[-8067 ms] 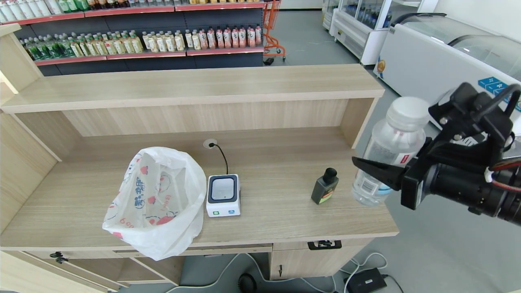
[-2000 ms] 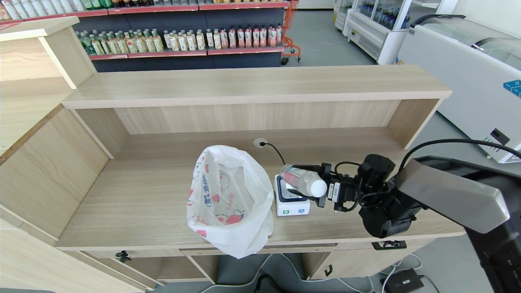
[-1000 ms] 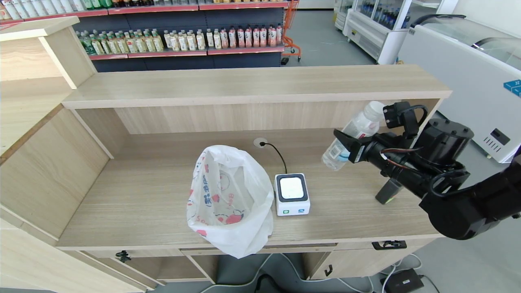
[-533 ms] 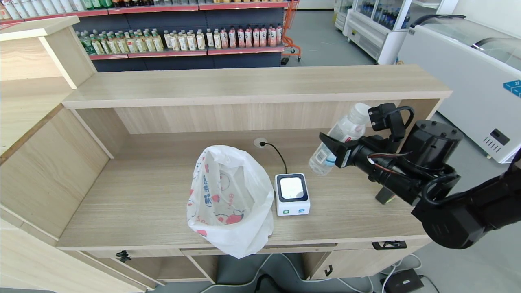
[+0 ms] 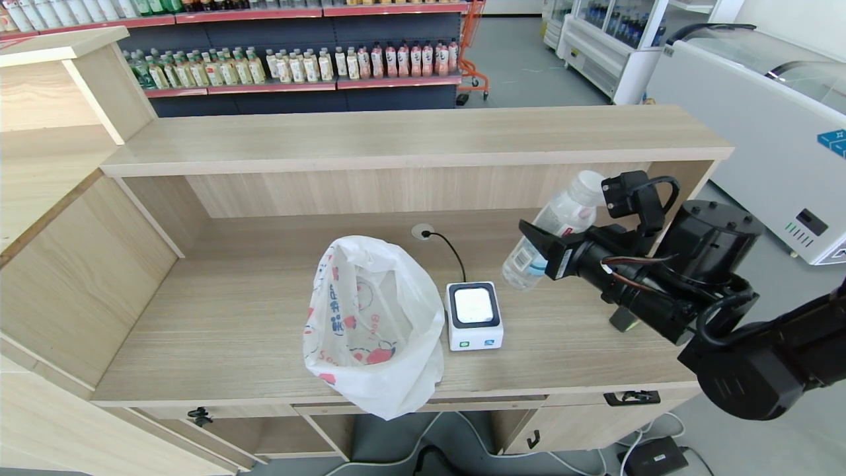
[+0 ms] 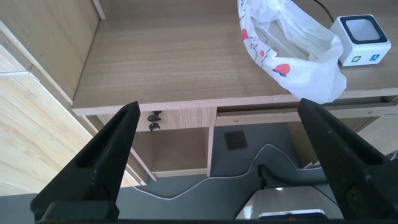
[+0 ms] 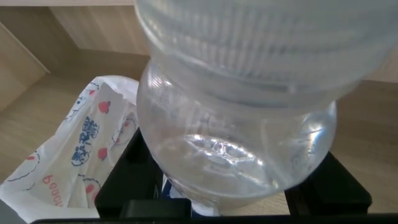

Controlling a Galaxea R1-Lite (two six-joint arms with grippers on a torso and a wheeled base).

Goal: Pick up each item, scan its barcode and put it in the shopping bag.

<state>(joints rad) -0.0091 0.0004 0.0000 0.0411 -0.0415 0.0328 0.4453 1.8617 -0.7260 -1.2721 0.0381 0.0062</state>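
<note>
Left wrist view: left gripper (image 6: 217, 107) hangs spread and empty before the pale wooden counter (image 6: 174, 62), probably parked clear. On it, the white printed plastic shopping bag (image 5: 370, 324) stands mouth-up to receive goods, just beside the white square barcode scanner (image 5: 474, 314). Beyond, the right gripper (image 5: 538, 251) pinches the clear plastic water bottle (image 5: 562, 215), tilted above the counter, likely for scanning or bagging. A small dark bottle (image 5: 620, 320) sits mostly hidden behind that arm; its label is illegible

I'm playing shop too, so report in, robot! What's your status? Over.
Right claw shut on water bottle, held aloft. Left claw open, empty. Scanner between bottle and shopping bag.
</note>
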